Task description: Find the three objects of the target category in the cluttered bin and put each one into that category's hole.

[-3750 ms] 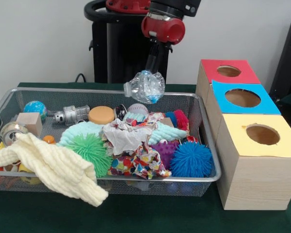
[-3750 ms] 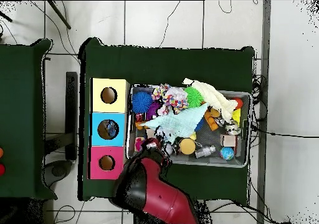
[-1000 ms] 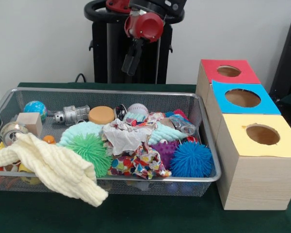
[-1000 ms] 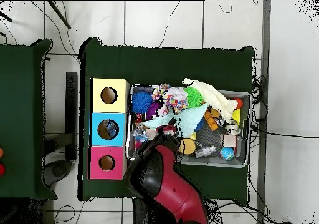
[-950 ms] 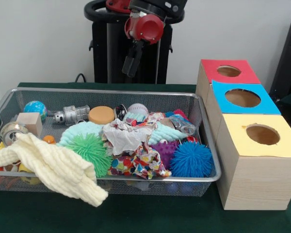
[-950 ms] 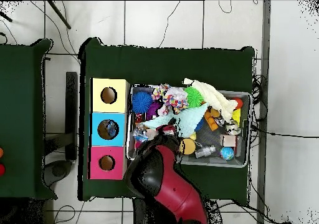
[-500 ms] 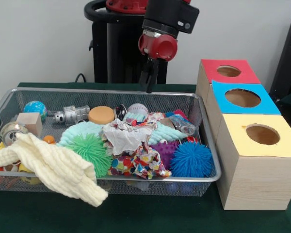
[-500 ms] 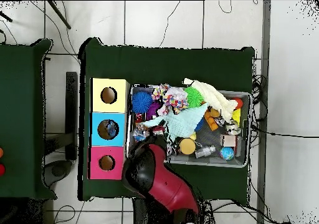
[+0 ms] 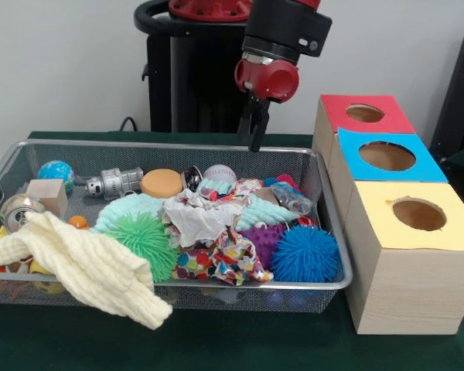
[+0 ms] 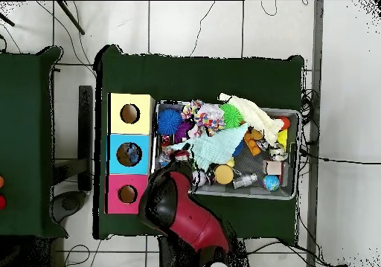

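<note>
My gripper hangs above the wire bin, near its right end, fingers pointing down, open and holding nothing. A crushed clear plastic bottle lies in the bin's right part, below and a little right of the gripper, on top of the clutter. To the right stand three wooden boxes with holes: red, blue and yellow. In the overhead view the red arm covers the gripper; the bottle shows at the bin's end beside the blue box.
The bin is crowded: a blue spiky ball, a purple one, a green one, a cream knitted cloth, a patterned cloth, a wooden disc, a silver metal piece, a globe ball.
The gripper held the crushed bottle 3.8 s ago; the bottle now lies in the bin. Over the last second the gripper swung right and came lower over the bin.
</note>
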Tool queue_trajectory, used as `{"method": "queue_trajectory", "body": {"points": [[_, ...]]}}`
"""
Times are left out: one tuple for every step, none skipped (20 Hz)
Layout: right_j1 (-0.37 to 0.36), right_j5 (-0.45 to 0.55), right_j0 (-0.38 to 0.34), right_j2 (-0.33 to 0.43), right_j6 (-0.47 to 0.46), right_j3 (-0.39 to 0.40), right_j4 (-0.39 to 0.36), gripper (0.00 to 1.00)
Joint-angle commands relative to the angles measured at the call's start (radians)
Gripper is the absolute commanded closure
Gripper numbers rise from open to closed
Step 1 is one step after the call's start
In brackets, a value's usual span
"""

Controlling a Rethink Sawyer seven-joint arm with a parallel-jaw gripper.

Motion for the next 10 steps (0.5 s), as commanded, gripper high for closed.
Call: {"method": "queue_trajectory", "body": {"points": [[0.047,-0.045,0.001,0.106,0.288,-0.012,0.067,0.00],[0.051,-0.047,0.001,0.109,0.291,-0.013,0.068,0.00],[0.055,-0.052,-0.001,0.112,0.293,-0.015,0.067,0.00],[0.059,-0.056,-0.002,0.114,0.295,-0.016,0.066,0.00],[0.063,-0.065,-0.007,0.121,0.302,-0.016,0.061,0.00],[0.068,-0.074,-0.012,0.128,0.308,-0.016,0.055,0.00],[0.076,-0.086,-0.012,0.132,0.315,-0.017,0.054,0.00],[0.085,-0.095,-0.011,0.136,0.323,-0.021,0.055,0.00],[0.094,-0.104,-0.010,0.141,0.330,-0.025,0.056,0.00],[0.105,-0.110,-0.005,0.141,0.334,-0.032,0.065,0.00]]}}
